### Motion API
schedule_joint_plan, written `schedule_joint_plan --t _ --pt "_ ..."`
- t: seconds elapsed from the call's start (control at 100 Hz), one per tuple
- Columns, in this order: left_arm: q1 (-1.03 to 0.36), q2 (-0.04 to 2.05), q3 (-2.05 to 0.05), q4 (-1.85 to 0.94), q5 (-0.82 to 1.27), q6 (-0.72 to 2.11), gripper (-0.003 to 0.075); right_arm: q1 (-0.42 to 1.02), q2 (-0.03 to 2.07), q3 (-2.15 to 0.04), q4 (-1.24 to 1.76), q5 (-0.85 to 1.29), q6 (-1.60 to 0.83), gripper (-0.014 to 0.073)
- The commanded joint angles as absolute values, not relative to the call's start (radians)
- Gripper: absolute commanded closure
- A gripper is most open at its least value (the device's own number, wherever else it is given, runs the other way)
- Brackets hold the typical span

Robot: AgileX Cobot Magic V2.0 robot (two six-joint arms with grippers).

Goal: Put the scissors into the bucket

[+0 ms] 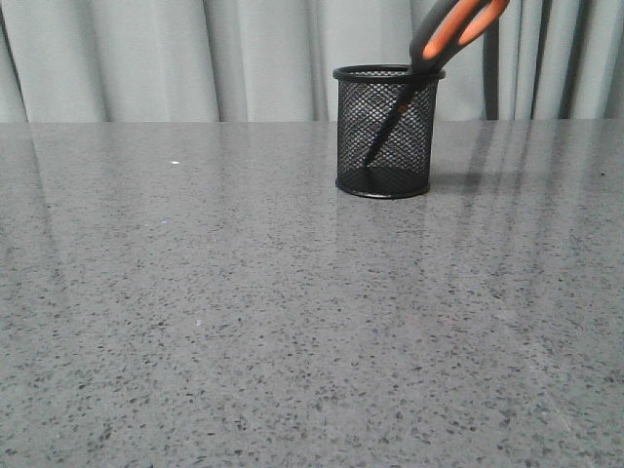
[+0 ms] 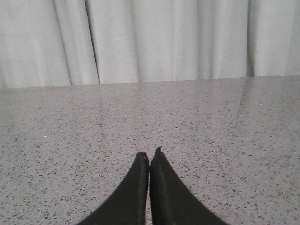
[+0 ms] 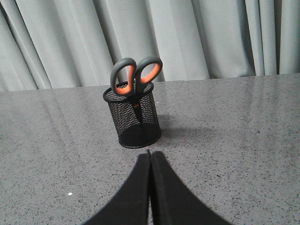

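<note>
- Left tool [image 2: 149, 157]: fingers pressed together, nothing between them, hovering over bare tabletop [image 2: 225, 122]. Neither task object shows in its wrist view, so it looks the farther arm.
- The bucket [image 1: 387, 132] stands upright on the far right-of-centre part of the tabletop. The scissors [image 1: 429, 68] already stand in it, blades down inside the mesh, orange-lined loops above the rim, long axis leaning up toward the right.
- Right tool [image 3: 150, 157]: fingers pressed together, empty, touching nothing. The bucket lies just ahead of its tips, so this is the nearer arm; the placing looks done.
</note>
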State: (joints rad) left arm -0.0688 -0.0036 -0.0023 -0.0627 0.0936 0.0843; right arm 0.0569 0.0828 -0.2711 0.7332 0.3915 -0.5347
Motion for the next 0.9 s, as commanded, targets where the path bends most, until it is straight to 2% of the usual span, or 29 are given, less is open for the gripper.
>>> schedule_joint_plan --t 0.0,0.23,0.5,0.6,0.65,0.89 --pt "-0.068 -0.029 0.026 -0.071 0.015 0.072 0.0741 0.054 0.094 -0.297 0.748 0.328 -0.544 0.0648" --pt "-0.068 -0.029 0.026 -0.071 0.015 0.072 0.0741 0.054 0.094 -0.252 0.517 0.256 -0.500 0.0648" --pt "-0.068 -0.029 0.026 -0.071 0.015 0.072 0.0741 0.054 0.040 -0.051 0.121 0.016 -0.161 0.0648" --pt "-0.068 -0.029 0.026 -0.071 0.015 0.072 0.0741 0.052 -0.037 0.032 0.116 0.013 -0.132 0.0648" --pt "-0.068 -0.028 0.026 -0.071 0.017 0.072 0.0741 0.050 -0.030 0.026 0.105 0.076 -0.123 0.0648" --pt "-0.068 -0.028 0.026 -0.071 0.017 0.072 0.0741 0.031 -0.034 0.029 0.064 0.104 -0.123 0.0648"
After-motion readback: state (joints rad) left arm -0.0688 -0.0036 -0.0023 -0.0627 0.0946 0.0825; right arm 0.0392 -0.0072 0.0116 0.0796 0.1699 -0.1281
